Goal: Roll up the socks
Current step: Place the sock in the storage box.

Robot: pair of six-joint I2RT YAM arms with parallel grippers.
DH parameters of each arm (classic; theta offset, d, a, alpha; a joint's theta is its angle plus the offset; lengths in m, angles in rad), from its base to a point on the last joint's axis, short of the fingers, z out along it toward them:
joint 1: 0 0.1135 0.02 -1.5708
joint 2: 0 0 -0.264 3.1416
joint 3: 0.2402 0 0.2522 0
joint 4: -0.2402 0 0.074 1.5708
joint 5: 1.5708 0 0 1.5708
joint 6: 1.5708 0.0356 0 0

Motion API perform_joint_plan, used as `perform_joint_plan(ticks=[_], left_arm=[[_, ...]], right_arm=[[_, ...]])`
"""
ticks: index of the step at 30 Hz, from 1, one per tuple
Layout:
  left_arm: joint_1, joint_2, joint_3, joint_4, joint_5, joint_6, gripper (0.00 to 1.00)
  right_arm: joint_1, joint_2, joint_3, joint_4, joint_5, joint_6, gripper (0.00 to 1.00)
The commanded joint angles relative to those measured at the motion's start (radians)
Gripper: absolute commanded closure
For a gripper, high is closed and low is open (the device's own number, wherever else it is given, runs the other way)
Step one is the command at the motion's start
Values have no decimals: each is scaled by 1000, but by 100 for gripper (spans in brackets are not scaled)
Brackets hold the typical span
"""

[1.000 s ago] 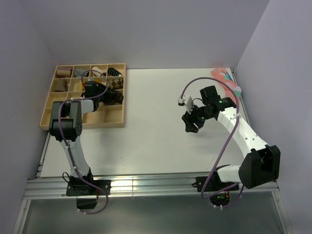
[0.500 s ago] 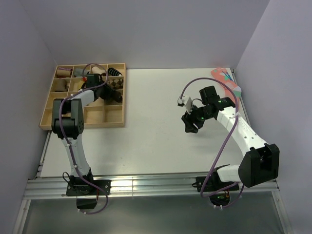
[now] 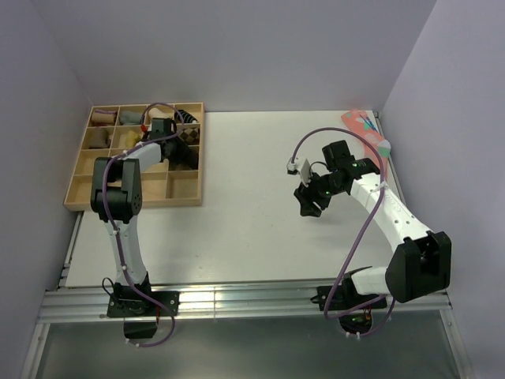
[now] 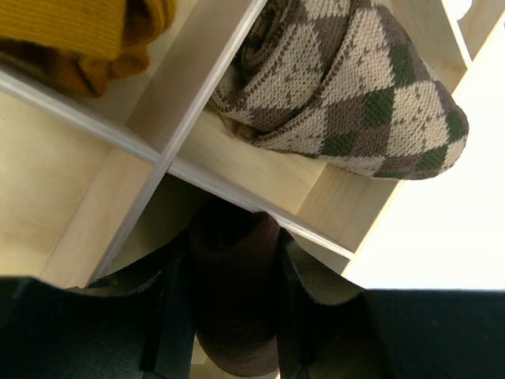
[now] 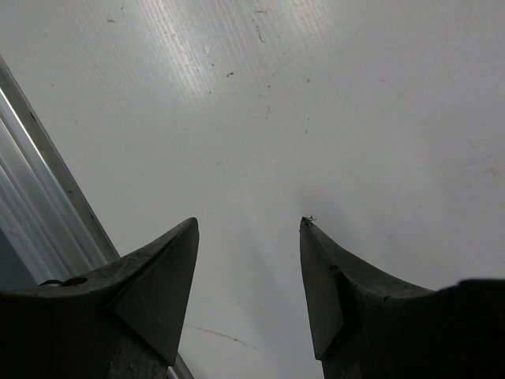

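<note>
- The right fingers [image 5: 158, 292] hang over the bare white bench [image 3: 252, 237], spread apart with nothing between them. Only the right wrist view shows that gap, along with the metal rail [image 5: 28, 197] at the bench edge.
- From above, the right arm shows in full, its dark head above the middle of the bench, well apart from everything else.
- Further back on the left, the left arm reaches into the wooden tray [image 3: 79, 193]. From above, its head covers what it holds.
- The left wrist view shows it: the left fingers [image 4: 167, 324] are closed on the dark brown sock [image 4: 237, 268], a rolled bundle clamped from both sides.
- The sock sits inside a tray compartment along the edge beside the open bench.
- One divider further on lies a checked bundle [image 4: 355, 87] in brown, cream and green. A mustard bundle [image 4: 71, 31] fills the compartment beside that one.
- At the far right corner of the bench, seen only from above, lies a pink sock [image 3: 364, 126].
</note>
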Motion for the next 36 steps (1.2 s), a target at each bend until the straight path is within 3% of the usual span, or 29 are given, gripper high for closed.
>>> perform_joint_plan(ticks=[1, 9, 10, 21, 31, 36], left_arm=[[-11, 8, -8, -99, -83, -14, 100], [-13, 37, 78, -257, -206, -55, 99], [-13, 41, 81, -275, -214, -58, 96], [-16, 79, 118, -349, -265, -75, 90], [-22, 35, 109, -355, -300, -63, 62], [-23, 1, 106, -363, -334, -71, 59]], right_arm=[[-10, 5, -5, 10, -2, -21, 39], [-12, 2, -18, -1, -4, -37, 39], [-12, 2, -21, -1, -4, -38, 39], [-15, 19, -18, -15, -4, -48, 39], [-17, 31, -2, -30, -7, -54, 39], [-15, 37, 10, -42, -15, -55, 39]])
